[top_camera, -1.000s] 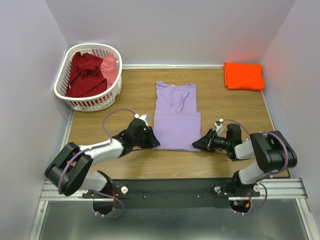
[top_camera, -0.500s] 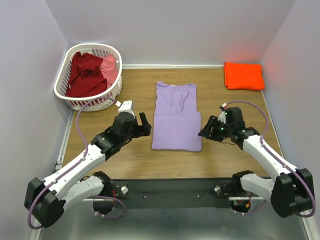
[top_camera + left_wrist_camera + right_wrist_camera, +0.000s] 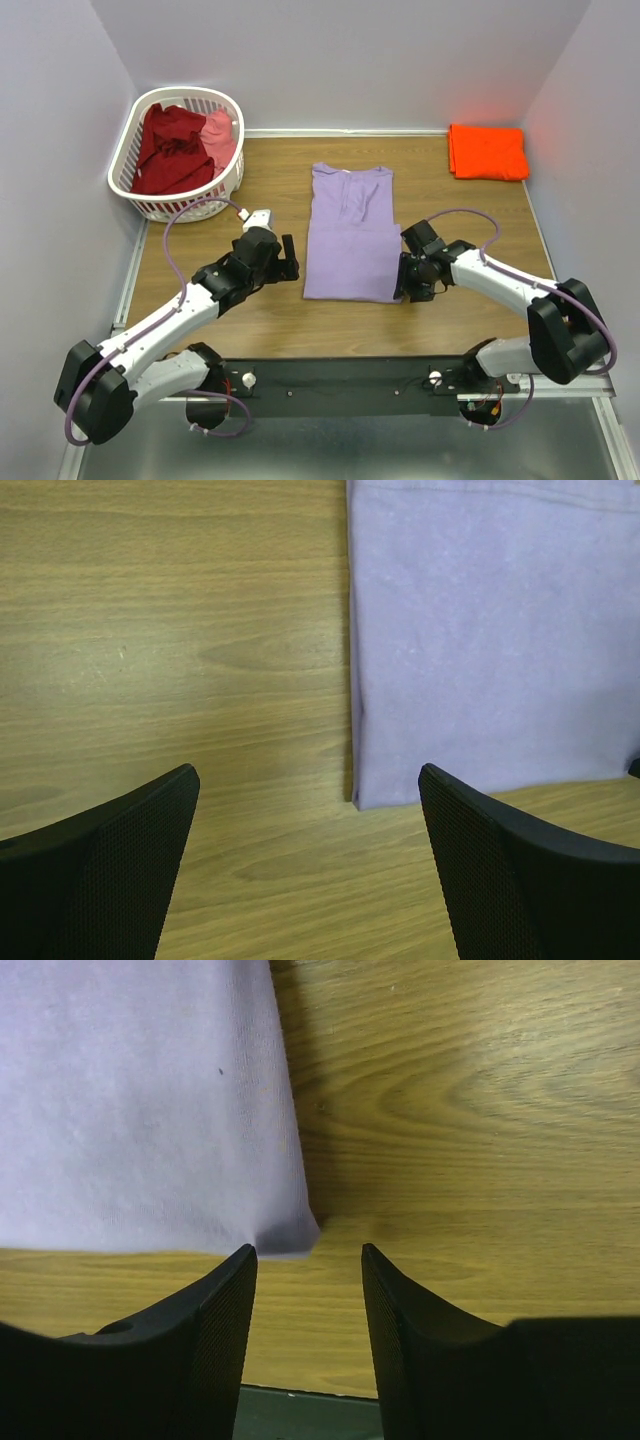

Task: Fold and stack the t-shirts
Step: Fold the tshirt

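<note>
1. Lavender t-shirt (image 3: 350, 235): flat on the worktop (image 3: 460, 215), directly between the two grippers, already narrowed to a long panel. Cross edge partway up, probably a doubled lower half.
2. Left gripper (image 3: 288, 258): jaws at full spread, empty, raised over bare wood. Near corner of the cloth just ahead, within the span of its fingers (image 3: 120, 860) and closer to the inner one.
3. Right gripper (image 3: 408, 278): jaws partly apart, nothing clamped. Opposite near corner just ahead of its fingertips (image 3: 235, 1290); touching or a hair short, cannot tell.
4. Likely handling: light, thin, limp knit with no stiffness of its own. Bound to sag between two holds, and the layers liable to slide or peel apart. Not fragile, not slippery on wood.
5. Best hold: the two near corners, pinched through every layer at once and raised evenly to keep the fold square.
6. Elsewhere: orange t-shirt (image 3: 487, 151) folded well beyond the right gripper. Dark red t-shirt (image 3: 170, 150) and pink t-shirt (image 3: 220, 133) bunched in the basket (image 3: 113, 175), beyond the left gripper.
</note>
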Controlling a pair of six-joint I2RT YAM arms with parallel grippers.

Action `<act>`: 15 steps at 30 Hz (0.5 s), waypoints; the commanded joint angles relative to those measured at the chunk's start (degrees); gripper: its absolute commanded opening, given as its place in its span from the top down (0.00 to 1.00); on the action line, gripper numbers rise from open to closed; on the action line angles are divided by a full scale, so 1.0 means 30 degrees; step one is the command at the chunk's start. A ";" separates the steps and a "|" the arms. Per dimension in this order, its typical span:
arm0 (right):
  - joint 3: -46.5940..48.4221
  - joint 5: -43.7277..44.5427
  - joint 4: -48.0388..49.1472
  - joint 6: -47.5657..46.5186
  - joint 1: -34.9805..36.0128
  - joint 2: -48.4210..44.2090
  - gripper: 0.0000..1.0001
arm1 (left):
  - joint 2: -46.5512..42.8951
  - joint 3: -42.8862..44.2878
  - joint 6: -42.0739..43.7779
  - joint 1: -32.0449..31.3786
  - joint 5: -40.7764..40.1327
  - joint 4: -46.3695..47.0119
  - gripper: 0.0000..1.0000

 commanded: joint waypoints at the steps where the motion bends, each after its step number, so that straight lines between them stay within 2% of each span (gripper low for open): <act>1: 0.0429 0.0695 0.0545 0.0820 0.0298 0.0557 0.47 | 0.0572 -0.0055 0.0362 -0.0048 -0.0049 0.0059 0.02; 7: 0.0604 0.0809 0.1076 0.0997 0.0474 0.1611 0.48 | 0.1509 -0.0406 0.0362 -0.0311 0.0683 0.0762 0.04; 15: -0.0831 0.1772 0.0435 0.1640 0.1380 0.2900 0.53 | 0.2272 -0.0524 0.0042 -0.1071 0.1152 0.0735 0.04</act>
